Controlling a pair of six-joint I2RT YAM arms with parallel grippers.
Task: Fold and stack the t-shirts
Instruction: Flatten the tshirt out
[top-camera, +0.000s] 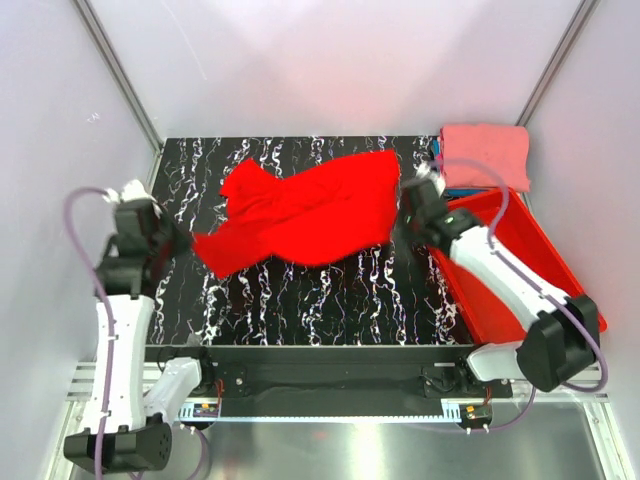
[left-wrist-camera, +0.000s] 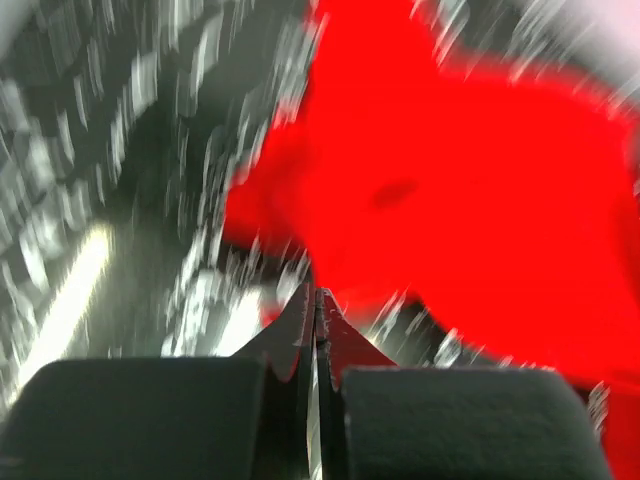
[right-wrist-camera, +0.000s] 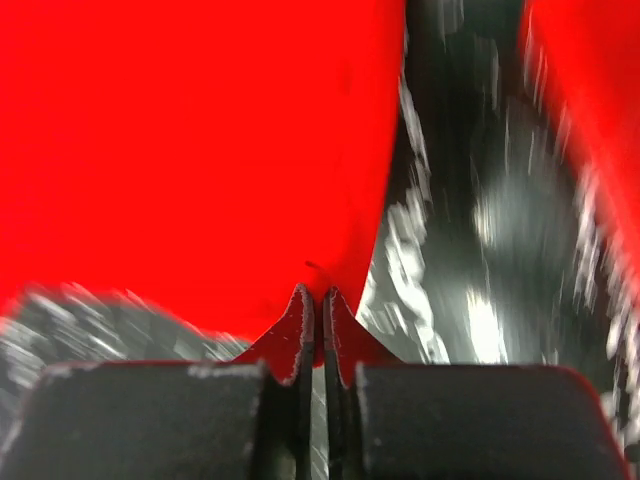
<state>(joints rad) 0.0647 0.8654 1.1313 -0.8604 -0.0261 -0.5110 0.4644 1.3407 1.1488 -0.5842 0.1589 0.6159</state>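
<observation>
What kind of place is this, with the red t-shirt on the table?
Probably a robot test cell in a lab: plain white walls enclose a black marbled table, the left arm and right arm are bolted at its near edge, and a red bin stands at the right.

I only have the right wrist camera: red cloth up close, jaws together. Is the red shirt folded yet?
Observer: No. The red shirt lies spread and rumpled across the middle of the table.
Operator: Where is the left arm?
Observer: The left gripper is by the shirt's near-left corner, jaws shut.
Operator: Any stack started?
Observer: A folded pink shirt sits at the far right corner on something blue, behind the red bin.
</observation>
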